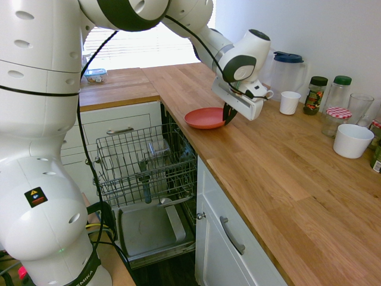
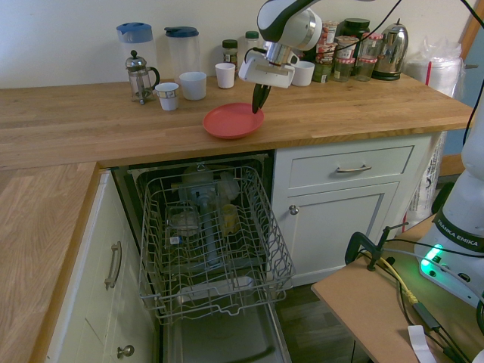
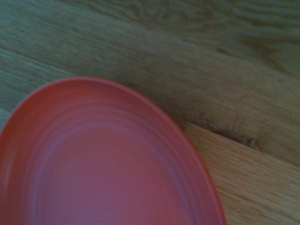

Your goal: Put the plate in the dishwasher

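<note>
The coral-red plate (image 1: pixel 202 118) (image 2: pixel 231 121) lies on the wooden counter near its front edge, just above the open dishwasher (image 2: pixel 212 234). My gripper (image 1: pixel 228 114) (image 2: pixel 259 102) points down at the plate's rim on the side towards the wall, with its dark fingers shut on that rim. In the wrist view the plate (image 3: pixel 108 164) fills the lower left from close by, with wood grain beyond it. The dishwasher's wire rack (image 1: pixel 143 161) is pulled out over the lowered steel door (image 1: pixel 149 229) and holds a few glasses.
A white bowl (image 1: pixel 352 140), a white mug (image 1: pixel 290 102), a pitcher (image 1: pixel 287 71) and jars stand along the wall. A French press (image 2: pixel 139 76), two mugs (image 2: pixel 167 95) and a kettle (image 2: pixel 389 39) are there too. White cabinets flank the dishwasher.
</note>
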Robot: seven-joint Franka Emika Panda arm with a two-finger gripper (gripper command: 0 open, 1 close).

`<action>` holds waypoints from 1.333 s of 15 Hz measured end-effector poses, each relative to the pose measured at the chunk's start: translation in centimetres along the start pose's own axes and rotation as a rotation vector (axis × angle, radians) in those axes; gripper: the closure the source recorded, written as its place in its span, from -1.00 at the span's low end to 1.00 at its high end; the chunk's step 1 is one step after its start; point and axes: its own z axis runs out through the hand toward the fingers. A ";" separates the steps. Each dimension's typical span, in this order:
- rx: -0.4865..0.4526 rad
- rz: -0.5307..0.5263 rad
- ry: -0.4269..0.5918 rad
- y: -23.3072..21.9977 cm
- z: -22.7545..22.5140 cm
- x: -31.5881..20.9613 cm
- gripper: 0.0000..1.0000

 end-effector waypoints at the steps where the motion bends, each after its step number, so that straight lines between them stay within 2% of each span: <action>1: 0.001 -0.015 0.019 -0.6 -1.4 -0.6 1.00; 4: -0.023 -0.086 0.096 -3.0 -5.0 -3.7 1.00; 8: -0.135 -0.215 0.301 -7.4 -7.7 -11.5 1.00; 13: -0.295 -0.337 0.543 -9.9 -5.6 -22.0 1.00; 15: -0.345 -0.334 0.628 -9.8 -4.3 -24.1 1.00; 17: -0.352 -0.318 0.653 -9.7 -3.9 -24.9 1.00; 20: -0.366 -0.403 0.728 -10.2 -3.3 -26.4 1.00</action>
